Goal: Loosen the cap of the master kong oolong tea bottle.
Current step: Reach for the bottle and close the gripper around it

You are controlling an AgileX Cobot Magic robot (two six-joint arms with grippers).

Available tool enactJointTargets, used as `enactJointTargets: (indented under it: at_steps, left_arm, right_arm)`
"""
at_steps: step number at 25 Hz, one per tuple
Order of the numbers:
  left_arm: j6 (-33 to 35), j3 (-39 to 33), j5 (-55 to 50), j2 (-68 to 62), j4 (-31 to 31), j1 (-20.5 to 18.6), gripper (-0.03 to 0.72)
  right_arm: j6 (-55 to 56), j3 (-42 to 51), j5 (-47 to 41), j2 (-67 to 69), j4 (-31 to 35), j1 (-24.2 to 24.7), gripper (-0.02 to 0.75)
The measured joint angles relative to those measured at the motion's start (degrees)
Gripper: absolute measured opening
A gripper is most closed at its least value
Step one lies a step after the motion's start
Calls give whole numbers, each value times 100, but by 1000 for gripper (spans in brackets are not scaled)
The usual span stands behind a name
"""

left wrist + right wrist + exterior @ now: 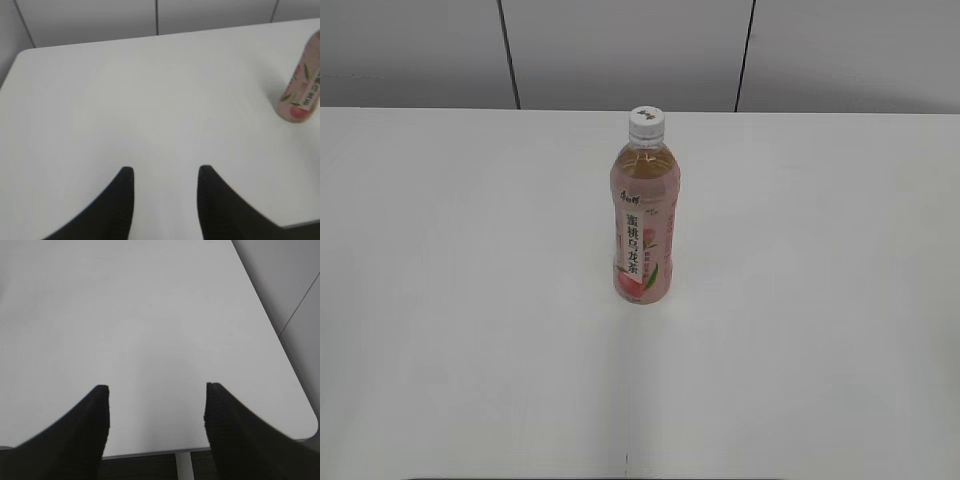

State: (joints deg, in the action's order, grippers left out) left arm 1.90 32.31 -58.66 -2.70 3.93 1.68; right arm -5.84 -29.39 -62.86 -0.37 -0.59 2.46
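The master kong oolong tea bottle [642,225] stands upright in the middle of the white table, with a pink peach label and a white strip of Chinese characters. Its white cap [646,122] sits on top. The bottle's lower part also shows at the right edge of the left wrist view [301,87]; the cap is out of that view. My left gripper [166,172] is open and empty over bare table, well left of the bottle. My right gripper [157,390] is open and empty near the table's front right edge. Neither gripper shows in the exterior view.
The white table [470,300] ends at a grey panelled wall [620,50] behind. Its rounded front right corner [310,425] and front edge show in the right wrist view, with a white table leg [184,466] below.
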Motion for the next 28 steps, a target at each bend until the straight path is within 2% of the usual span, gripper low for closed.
enactJointTargets:
  at_steps: [4,9,14,18,25,28]
  left_arm:
    - [311,14,145,-444,491,0,263]
    - [955,20,1140,-842,1509,0,263]
    - [1274,-250,1773,-1395,1618,0,265]
    - [1618,-574,2185,-1620,1842,0,300]
    - [1768,-606,2687,-1909,1878,0,326]
    - [2052,-611,3123,-2115,1907,0,327]
  right_arm:
    - [21,0,0,0,0,0,458]
    - [43,0,0,0,25,0,458]
    - [66,0,0,0,59,0,458]
    - [76,0,0,0,120,0,458]
    - [76,0,0,0,107,0,458]
    - [76,0,0,0,113,0,458]
